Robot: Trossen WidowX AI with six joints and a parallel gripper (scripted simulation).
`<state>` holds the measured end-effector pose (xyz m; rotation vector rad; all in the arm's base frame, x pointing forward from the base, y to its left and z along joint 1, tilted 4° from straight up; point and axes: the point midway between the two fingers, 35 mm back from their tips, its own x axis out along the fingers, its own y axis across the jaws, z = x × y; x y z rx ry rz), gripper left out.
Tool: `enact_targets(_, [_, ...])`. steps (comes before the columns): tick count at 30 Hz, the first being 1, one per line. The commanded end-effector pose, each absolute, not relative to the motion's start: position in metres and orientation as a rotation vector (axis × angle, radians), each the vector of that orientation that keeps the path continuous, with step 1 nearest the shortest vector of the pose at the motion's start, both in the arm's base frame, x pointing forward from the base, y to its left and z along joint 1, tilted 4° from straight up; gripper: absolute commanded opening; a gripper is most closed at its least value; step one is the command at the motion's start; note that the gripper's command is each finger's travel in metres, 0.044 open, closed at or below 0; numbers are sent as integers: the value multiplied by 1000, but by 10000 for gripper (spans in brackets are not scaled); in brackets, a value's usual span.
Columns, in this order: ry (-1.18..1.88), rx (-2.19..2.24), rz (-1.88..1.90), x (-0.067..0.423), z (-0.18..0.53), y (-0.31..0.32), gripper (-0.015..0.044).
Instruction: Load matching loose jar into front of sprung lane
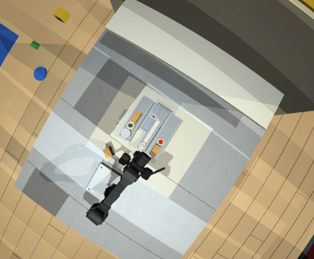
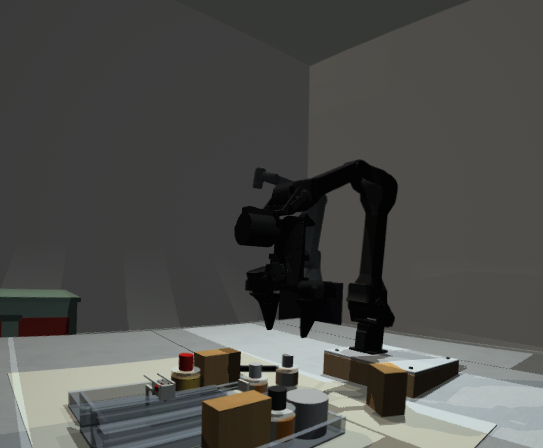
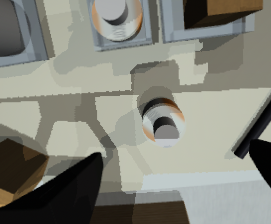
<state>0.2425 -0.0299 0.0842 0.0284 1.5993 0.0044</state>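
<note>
The loose jar [image 3: 162,122] [image 2: 287,371], orange and white with a grey cap, stands upright on the cream mat [image 1: 187,139] just in front of the lanes. My gripper [image 3: 174,153] [image 2: 286,330] [image 1: 136,162] is open and empty, hanging well above this jar with a finger on each side; in the top view the wrist hides the jar. The matching jar [image 1: 141,145] [image 2: 256,376] [image 3: 117,17] stands at the front of the middle sprung lane [image 1: 150,122] [image 2: 198,395]. The pusher plate [image 1: 152,116] [image 2: 164,388] with its red mark sits partway along the lane, behind the jar.
The left lane holds a brown block [image 1: 136,116], a black-capped jar [image 1: 130,125] and a grey cylinder [image 1: 125,133]. The right lane holds a red-capped jar [image 1: 160,141] and a brown block [image 1: 155,150]. A loose brown block [image 1: 108,151] [image 3: 11,172] and a black rod [image 1: 158,171] [image 3: 263,125] lie nearby.
</note>
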Motion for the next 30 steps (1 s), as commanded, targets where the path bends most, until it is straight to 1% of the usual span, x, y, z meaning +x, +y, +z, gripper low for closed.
enact_targets(1, [1618, 11, 16, 236, 83, -30, 440])
enact_targets(5, [1618, 11, 16, 234, 53, -29, 440])
enact_targets(30, [1619, 12, 16, 232, 15, -28, 440])
